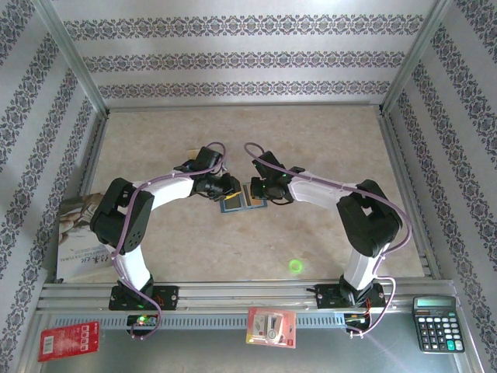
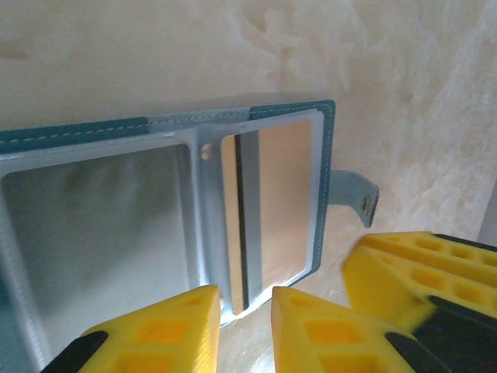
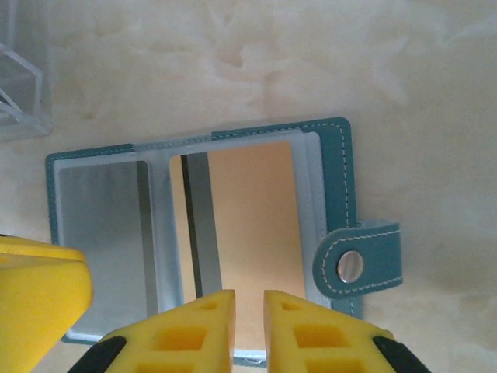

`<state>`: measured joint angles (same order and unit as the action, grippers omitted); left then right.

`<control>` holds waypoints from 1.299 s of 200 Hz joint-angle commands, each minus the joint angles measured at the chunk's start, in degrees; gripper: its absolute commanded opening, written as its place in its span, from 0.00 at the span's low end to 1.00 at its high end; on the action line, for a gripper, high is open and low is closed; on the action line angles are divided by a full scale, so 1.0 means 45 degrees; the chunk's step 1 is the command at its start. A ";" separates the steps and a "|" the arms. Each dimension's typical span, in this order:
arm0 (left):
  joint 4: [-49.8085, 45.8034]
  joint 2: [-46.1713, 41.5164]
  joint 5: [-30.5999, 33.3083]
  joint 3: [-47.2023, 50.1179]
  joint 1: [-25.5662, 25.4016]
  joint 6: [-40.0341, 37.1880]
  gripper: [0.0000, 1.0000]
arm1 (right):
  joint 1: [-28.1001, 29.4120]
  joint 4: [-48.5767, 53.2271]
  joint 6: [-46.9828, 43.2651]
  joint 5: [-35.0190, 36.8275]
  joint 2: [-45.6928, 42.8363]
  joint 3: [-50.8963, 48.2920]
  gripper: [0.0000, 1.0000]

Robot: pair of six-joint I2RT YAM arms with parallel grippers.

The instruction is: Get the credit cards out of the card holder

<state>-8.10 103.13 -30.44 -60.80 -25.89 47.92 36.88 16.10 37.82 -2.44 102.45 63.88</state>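
Note:
The slate-blue card holder (image 1: 243, 200) lies open and flat on the table between both grippers. Its left panel holds a silvery card (image 2: 101, 233); its right panel holds a tan-orange card (image 3: 256, 217) with a dark stripe. The snap tab (image 3: 359, 261) sticks out to the right. My left gripper (image 2: 246, 299) hovers at the holder's near edge, jaws a small gap apart, with the orange card's corner at the mouth of the gap. My right gripper (image 3: 249, 299) sits over the orange card, jaws a narrow slit apart, the card showing through. In the top view the left gripper (image 1: 227, 190) and right gripper (image 1: 260, 192) nearly meet.
A booklet (image 1: 78, 233) lies at the table's left edge. On the front shelf are a black calculator (image 1: 437, 322), a red packet (image 1: 68, 339) and a red-and-white packet (image 1: 271, 326). A clear plastic piece (image 3: 15, 85) lies near the holder. Metal rails frame the table.

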 commanded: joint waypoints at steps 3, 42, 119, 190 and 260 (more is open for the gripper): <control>0.0751 0.0474 -0.0031 -0.0352 -0.0290 0.0605 0.22 | -0.0009 0.0420 0.0420 0.0078 0.0608 0.0528 0.17; 0.1081 0.0938 -0.0026 -0.0548 -0.0430 0.0817 0.19 | -0.0018 0.0467 0.0672 0.0737 0.0882 0.0415 0.22; 0.1541 0.1366 0.0066 -0.0274 -0.0470 0.0860 0.19 | -0.0110 -0.0120 0.1454 -0.0364 0.1212 -0.0277 0.27; 0.2148 0.1650 -0.0288 -0.0390 -0.0468 0.1172 0.18 | -0.0327 -0.0418 0.1768 -0.0679 0.1122 -0.0598 0.22; 0.1751 0.1964 -0.0042 -0.0384 -0.0482 0.1137 0.17 | -0.0447 -0.0885 0.1720 -0.0909 0.0534 -0.0805 0.22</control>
<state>-0.25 110.26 -31.27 -61.54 -27.38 52.69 35.35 11.64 45.30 -5.61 106.21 61.82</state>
